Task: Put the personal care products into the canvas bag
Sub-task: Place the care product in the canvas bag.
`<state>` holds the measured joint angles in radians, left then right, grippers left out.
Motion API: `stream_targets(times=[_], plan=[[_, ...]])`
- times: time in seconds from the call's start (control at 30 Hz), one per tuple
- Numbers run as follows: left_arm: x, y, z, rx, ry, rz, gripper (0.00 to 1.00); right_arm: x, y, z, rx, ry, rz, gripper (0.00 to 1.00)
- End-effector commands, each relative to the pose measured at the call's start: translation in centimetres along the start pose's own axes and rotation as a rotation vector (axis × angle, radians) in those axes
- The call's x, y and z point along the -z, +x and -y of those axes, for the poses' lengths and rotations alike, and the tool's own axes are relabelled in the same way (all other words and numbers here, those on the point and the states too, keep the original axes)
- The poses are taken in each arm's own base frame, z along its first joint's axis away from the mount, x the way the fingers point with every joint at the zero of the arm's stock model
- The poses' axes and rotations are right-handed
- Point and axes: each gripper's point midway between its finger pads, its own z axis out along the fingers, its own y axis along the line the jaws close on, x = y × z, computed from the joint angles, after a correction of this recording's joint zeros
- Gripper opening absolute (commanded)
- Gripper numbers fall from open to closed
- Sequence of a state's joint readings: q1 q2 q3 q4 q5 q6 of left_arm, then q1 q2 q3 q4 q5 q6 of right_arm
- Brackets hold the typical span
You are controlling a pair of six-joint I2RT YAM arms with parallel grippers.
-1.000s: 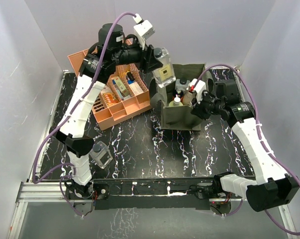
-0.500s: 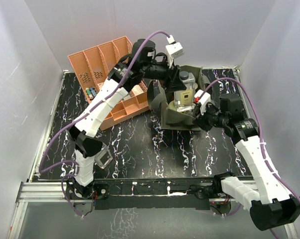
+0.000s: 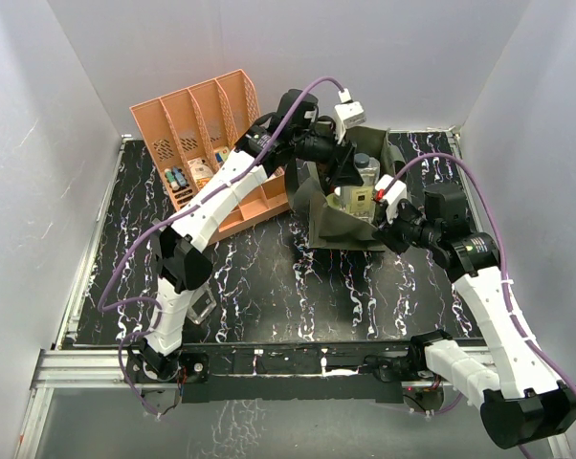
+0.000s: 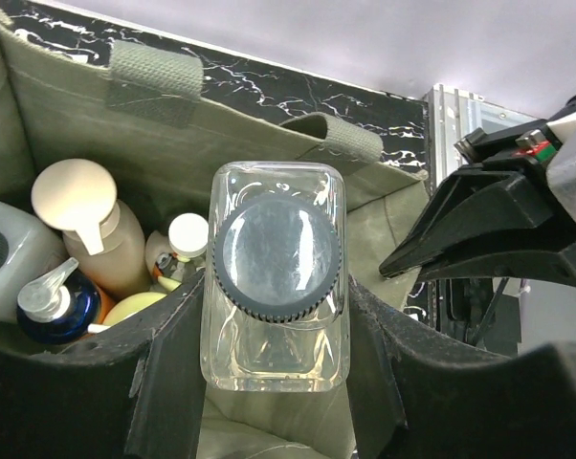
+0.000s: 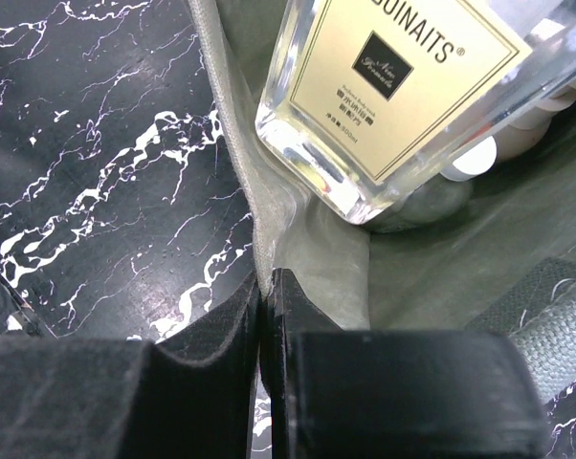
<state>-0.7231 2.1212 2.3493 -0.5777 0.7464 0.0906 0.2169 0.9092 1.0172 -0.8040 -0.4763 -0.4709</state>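
My left gripper (image 3: pixel 350 174) is shut on a clear square bottle (image 4: pixel 276 253) with a dark round cap and a cream label, and holds it upright inside the mouth of the olive-green canvas bag (image 3: pixel 338 228). In the left wrist view the bag (image 4: pixel 221 124) holds a tan pump bottle (image 4: pixel 87 206), an orange-and-blue pump bottle (image 4: pixel 54 306), a white bottle (image 4: pixel 1 258) and a yellow white-capped bottle (image 4: pixel 188 234). My right gripper (image 5: pixel 266 287) is shut on the bag's rim (image 5: pixel 259 220), beside the clear bottle (image 5: pixel 403 86). A small clear bottle (image 3: pixel 204 306) stands near the left arm's base.
A salmon-orange slotted rack (image 3: pixel 202 124) with small colourful boxes and tubes stands at the back left, next to the bag. White walls close in the black marbled table (image 3: pixel 298 287) at the back and both sides.
My left gripper has carried the clear bottle from above the bag's back left edge to the right and down into the bag's mouth. My right gripper has kept its hold on the bag's rim.
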Motion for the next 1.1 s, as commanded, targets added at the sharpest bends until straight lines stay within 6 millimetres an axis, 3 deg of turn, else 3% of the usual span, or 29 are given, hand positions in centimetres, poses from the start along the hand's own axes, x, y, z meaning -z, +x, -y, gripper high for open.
stream_targets(times=[0.0,0.27,0.57,0.83,1.07], plan=[[2.7,-6.0,4.5,-0.169,0.114,0.159,0.0,0.4,-0.9,-0.6,0.015,-0.022,0.027,0.08],[1.2,-5.1,4.3,-0.159,0.162,0.153,0.0,0.8,-3.3,0.3,0.039,-0.004,0.071,0.08],[0.7,-4.3,4.7,-0.132,0.207,0.149,0.0,2.0,-7.5,1.8,0.074,0.047,0.163,0.08],[0.3,-3.3,4.8,-0.108,0.233,0.136,0.0,2.4,-9.7,2.4,0.093,0.055,0.207,0.08],[-1.1,-1.5,4.3,-0.085,0.266,0.119,0.0,2.8,-10.3,2.5,0.1,0.059,0.218,0.08]])
